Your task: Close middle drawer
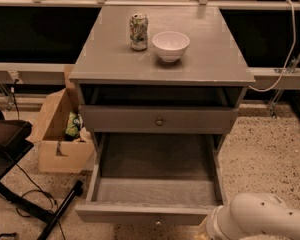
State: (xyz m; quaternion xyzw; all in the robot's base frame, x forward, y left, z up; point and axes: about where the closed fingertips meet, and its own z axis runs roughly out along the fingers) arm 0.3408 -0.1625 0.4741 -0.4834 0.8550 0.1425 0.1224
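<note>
My fingers are hanging at the very bottom edge of the view, in front of the middle drawer's panel, just left of its near right corner. They are mostly cut off there, so I cannot tell whether they are spread or pressed together. My white arm is reaching in behind them from the lower right. The middle drawer is standing pulled far out of the table toward me, showing a bare floor, with its front panel and small knob facing the near edge. I am judging that I am working on the approach: nothing of mine is visibly touching the panel, and the push is not yet begun. The next move is asking me to bring the fingers along the front of the panel, close to the knob, and then press straight away from me. Pushing from the right corner, where I am sitting now, is likely risking a skewed, binding box, so I am favouring the centre. I am aiming to drive the panel back until it is lining up under the upper drawer. Farther back, a can and a white bowl are standing near each other on the table, well apart from my path, though a hard shove may be jolting them. A cardboard box is sitting on the floor just left of the table.
</note>
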